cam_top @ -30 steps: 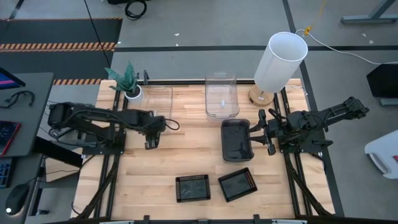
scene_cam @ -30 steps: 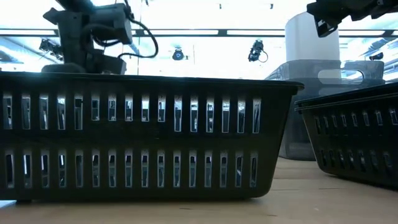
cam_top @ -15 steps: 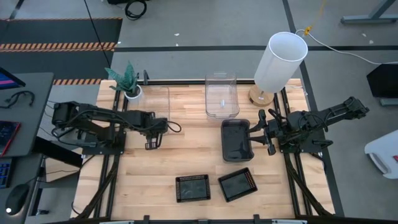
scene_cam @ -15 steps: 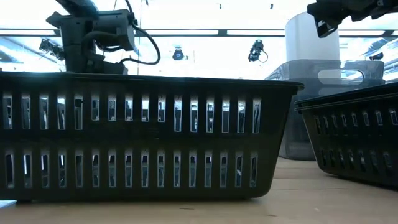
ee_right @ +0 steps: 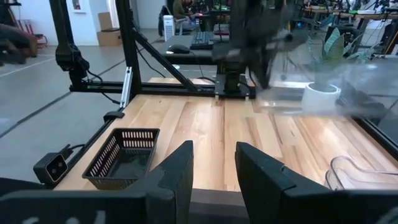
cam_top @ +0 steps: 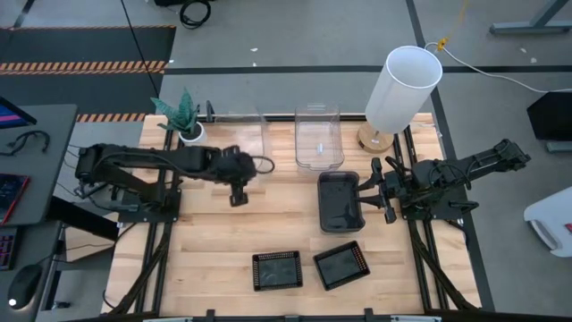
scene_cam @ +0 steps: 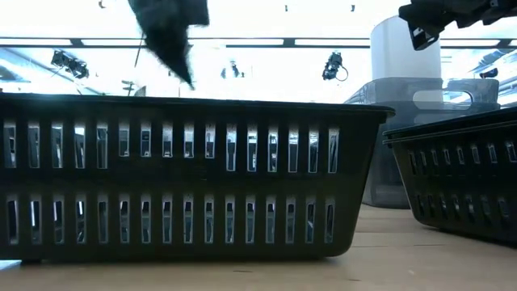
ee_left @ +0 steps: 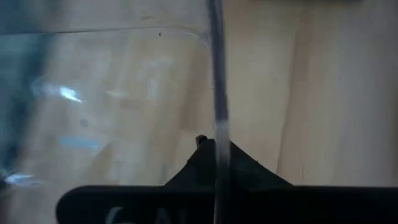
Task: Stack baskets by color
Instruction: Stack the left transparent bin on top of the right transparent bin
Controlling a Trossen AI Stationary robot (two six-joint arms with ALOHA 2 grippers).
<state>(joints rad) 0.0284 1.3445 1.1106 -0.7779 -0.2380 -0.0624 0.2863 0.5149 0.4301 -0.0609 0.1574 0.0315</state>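
Left gripper pinching a see-through plastic basket

The basket sits upper left of middle in the high view, its thin wall squeezed between pressed-together fingers. Carry it level to the other see-through basket; right gripper waits, fingers apart.

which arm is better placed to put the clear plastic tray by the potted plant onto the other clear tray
Left. The left gripper is shut on the rim of the clear plastic tray; the other clear tray sits just beside it. The right gripper waits at the smoky grey tray.
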